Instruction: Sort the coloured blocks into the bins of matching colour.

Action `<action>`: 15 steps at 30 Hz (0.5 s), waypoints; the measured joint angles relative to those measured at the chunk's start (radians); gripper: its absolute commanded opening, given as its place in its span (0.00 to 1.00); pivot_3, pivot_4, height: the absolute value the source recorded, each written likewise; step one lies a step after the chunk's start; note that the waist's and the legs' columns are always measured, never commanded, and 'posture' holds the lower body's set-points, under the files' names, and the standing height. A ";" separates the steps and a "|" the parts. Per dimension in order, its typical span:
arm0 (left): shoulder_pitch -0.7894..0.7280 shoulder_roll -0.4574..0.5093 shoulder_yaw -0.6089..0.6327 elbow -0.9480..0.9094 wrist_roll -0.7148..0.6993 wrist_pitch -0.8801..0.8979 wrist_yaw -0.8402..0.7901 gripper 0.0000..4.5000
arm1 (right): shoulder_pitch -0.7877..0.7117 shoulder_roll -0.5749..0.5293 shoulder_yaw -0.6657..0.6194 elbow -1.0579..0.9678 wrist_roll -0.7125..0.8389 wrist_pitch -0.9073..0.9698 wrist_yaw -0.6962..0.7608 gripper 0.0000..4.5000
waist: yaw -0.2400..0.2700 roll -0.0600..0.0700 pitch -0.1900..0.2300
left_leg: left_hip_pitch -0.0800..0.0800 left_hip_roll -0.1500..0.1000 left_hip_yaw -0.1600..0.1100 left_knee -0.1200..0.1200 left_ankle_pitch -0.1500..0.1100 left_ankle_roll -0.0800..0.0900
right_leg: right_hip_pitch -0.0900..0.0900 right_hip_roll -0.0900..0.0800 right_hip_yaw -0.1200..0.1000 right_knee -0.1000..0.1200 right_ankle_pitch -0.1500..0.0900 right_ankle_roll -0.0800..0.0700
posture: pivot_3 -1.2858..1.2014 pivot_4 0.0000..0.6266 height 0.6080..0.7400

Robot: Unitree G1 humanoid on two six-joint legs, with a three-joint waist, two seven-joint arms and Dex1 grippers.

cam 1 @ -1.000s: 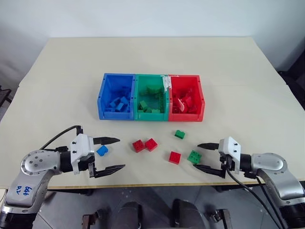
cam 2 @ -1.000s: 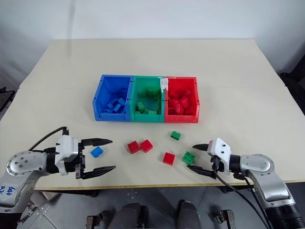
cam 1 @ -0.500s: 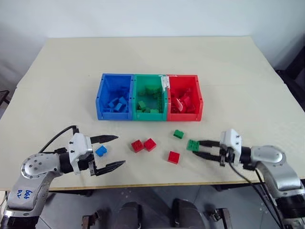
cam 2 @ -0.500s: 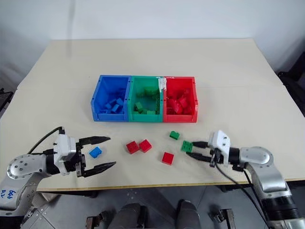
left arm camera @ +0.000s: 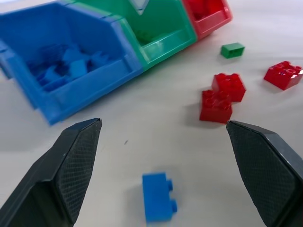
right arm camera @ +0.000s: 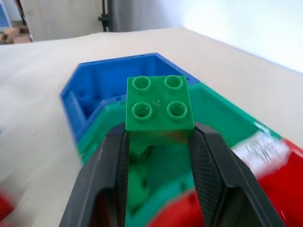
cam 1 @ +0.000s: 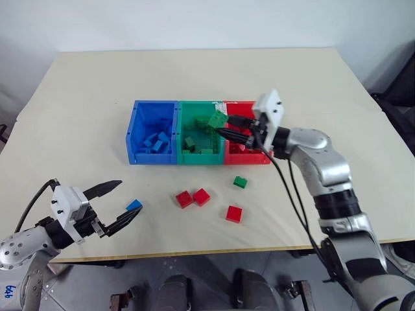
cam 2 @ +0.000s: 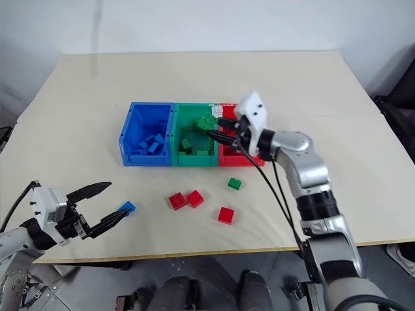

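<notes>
Green block [cam 1: 218, 120], off table, now in right end effector [cam 1: 224, 126] over green bin [cam 1: 183, 129].

Right tool [cam 1: 224, 125] clamps green block [cam 1: 217, 119] over green bin [cam 1: 202, 157]; left tool [cam 1: 117, 204] agape beside blue block [cam 1: 134, 205].

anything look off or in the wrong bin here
Nothing stands out. The blue bin, green bin and red bin each hold matching blocks as far as shows. The right hand holds a green block over the green bin; the rest lie loose on the table.

Silver arms, blk fingers [left arm camera: 71, 165], blk cables
</notes>
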 measured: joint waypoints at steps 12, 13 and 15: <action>-0.033 0.020 -0.058 -0.032 -0.020 0.065 0.010 1.00 | 0.097 -0.021 -0.026 -0.060 -0.027 -0.047 0.038 1.00 | 0.003 0.000 0.000 | -0.001 -0.001 0.001 -0.001 -0.001 -0.001 | -0.001 0.003 -0.001 -0.001 0.000 -0.001 | 0.52 0.24 1.00; -0.040 0.024 -0.067 -0.030 -0.022 0.070 0.004 1.00 | 0.134 -0.041 -0.040 -0.091 -0.008 -0.051 0.061 1.00 | 0.002 0.000 0.000 | -0.001 -0.001 0.001 -0.001 -0.002 -0.001 | -0.001 0.003 -0.001 -0.001 0.000 -0.001 | 0.52 0.24 1.00; -0.078 0.039 -0.106 -0.025 -0.018 0.073 -0.017 1.00 | 0.237 -0.101 -0.084 -0.178 0.038 -0.068 0.115 1.00 | 0.006 0.000 0.000 | -0.001 -0.002 0.001 -0.001 -0.002 -0.001 | 0.000 0.003 -0.001 -0.002 0.000 -0.001 | 0.52 0.24 1.00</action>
